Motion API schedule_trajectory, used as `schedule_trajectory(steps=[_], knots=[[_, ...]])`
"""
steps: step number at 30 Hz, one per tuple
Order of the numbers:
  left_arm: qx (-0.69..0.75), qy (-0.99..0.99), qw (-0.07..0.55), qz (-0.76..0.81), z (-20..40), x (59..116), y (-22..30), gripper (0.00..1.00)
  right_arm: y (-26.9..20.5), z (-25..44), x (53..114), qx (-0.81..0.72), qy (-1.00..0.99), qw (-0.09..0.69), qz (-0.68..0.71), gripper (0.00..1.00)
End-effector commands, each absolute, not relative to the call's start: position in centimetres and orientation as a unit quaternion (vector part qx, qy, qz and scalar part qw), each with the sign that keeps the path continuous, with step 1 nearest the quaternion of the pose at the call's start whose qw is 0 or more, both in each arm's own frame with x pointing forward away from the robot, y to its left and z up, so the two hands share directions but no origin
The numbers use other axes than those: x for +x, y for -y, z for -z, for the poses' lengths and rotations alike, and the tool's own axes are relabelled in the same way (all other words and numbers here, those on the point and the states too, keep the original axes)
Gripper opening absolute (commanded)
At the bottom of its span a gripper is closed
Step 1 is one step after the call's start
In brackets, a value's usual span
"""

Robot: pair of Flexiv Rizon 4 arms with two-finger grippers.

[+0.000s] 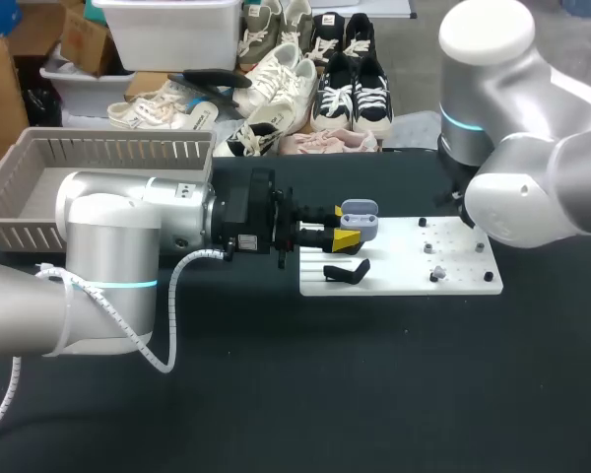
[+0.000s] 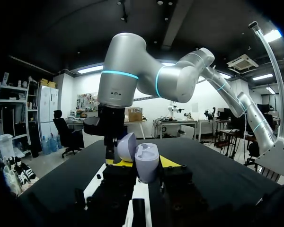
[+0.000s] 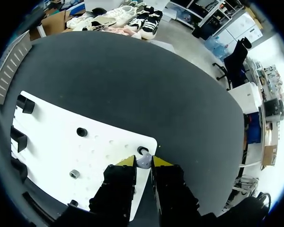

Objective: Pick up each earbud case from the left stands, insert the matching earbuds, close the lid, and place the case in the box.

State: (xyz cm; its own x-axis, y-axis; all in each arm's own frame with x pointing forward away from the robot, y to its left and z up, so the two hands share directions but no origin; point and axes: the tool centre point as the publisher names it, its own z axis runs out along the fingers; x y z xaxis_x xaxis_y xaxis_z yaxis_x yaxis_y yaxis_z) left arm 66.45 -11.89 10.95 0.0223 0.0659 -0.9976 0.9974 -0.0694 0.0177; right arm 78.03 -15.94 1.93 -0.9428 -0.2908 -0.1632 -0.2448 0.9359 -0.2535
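My left gripper (image 1: 347,236) is shut on a lavender-grey earbud case (image 1: 360,217), held over the left part of the white board (image 1: 404,281). In the left wrist view the case (image 2: 146,161) stands between the yellow tips with its lid (image 2: 127,145) open. Just beyond the case my right arm (image 2: 118,85) hangs down. In the right wrist view my right gripper (image 3: 144,163) is at the board's far corner. It is shut on a small lavender earbud (image 3: 144,161) beside a black peg (image 3: 142,150). A second grey earbud (image 3: 75,174) sits on the board.
A black case stand (image 1: 345,271) lies on the board near my left gripper. More black stands (image 3: 26,104) line the board's left edge. Small black pegs (image 1: 434,277) dot its right half. A beige slatted basket (image 1: 98,163) sits at the table's back left.
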Motion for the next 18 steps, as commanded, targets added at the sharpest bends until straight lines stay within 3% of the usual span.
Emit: schedule_trajectory(steps=[1, 18], knots=[[0.539, -0.493, 0.47, 0.496, -10.9, 66.6, 11.9, 0.0, 15.9, -2.9, 77.1, -0.138, -0.977, 0.109, 0.118, 0.0], [0.539, -0.493, 0.47, 0.496, -10.9, 66.6, 11.9, 0.0, 14.8, -7.4, 72.4, -0.157, -0.977, 0.084, 0.118, 0.0]])
